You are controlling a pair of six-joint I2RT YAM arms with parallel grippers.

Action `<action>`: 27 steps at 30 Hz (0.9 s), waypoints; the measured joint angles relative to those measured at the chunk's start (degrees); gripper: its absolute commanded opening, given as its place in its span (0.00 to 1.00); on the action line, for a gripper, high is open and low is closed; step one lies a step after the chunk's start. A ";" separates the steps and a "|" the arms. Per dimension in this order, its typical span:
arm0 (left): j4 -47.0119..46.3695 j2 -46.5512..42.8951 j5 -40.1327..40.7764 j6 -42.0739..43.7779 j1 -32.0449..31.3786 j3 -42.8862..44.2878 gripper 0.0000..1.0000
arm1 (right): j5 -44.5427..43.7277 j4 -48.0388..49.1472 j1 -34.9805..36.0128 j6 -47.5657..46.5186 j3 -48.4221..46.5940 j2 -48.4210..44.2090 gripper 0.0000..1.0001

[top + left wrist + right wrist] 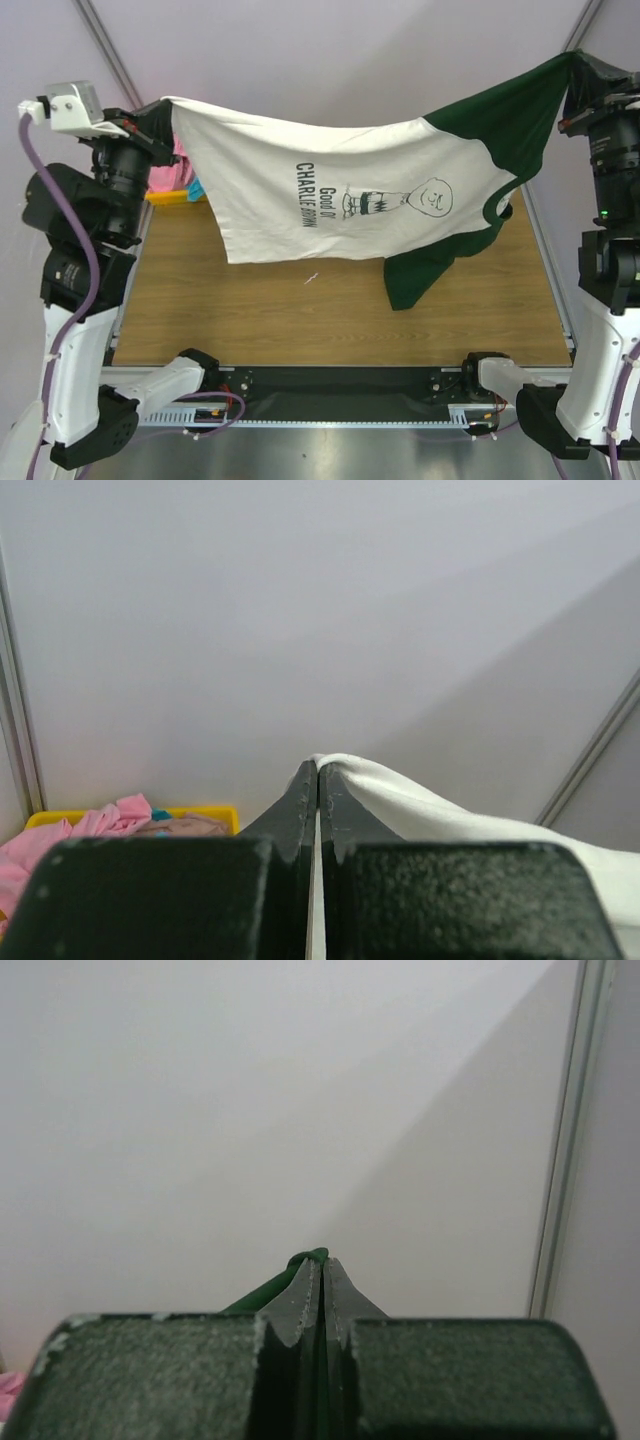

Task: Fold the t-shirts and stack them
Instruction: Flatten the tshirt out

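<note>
Left claw (pixel 318 772) and right claw (pixel 322 1262) clench white t-shirt (pixel 300 190) stretched crosswise, collar toward right

The hanging shirt (pixel 330 190) hid the worktop's (pixel 300 310) far strip and, with the left arm (pixel 110 180), most of the tray (pixel 165 197), the pink shirt (pixel 182 158) and the turquoise shirt (pixel 197 188). A white speck (pixel 312 276) on the worktop was too small to tell. In both wrist views the pinched cloth showed at the tips of the jaws.
</note>
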State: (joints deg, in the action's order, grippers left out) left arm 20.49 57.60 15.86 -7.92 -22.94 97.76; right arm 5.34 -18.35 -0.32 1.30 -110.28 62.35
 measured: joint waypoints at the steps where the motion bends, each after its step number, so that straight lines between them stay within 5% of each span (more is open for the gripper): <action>1: 0.94 0.35 -0.42 0.13 0.00 1.66 0.00 | -0.17 -2.05 0.00 0.02 -2.78 0.70 0.00; 11: 12.17 2.78 -5.18 0.90 0.00 16.24 0.00 | -0.96 -18.58 0.00 1.60 -25.90 6.49 0.00; 27: 19.19 -6.58 -8.98 0.33 0.00 23.78 0.00 | 9.44 -25.51 -14.80 7.52 -30.18 -6.56 0.00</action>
State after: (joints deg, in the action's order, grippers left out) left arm 39.68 51.03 6.87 -7.60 -22.94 121.54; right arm 14.79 -43.86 -15.11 8.82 -140.46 55.79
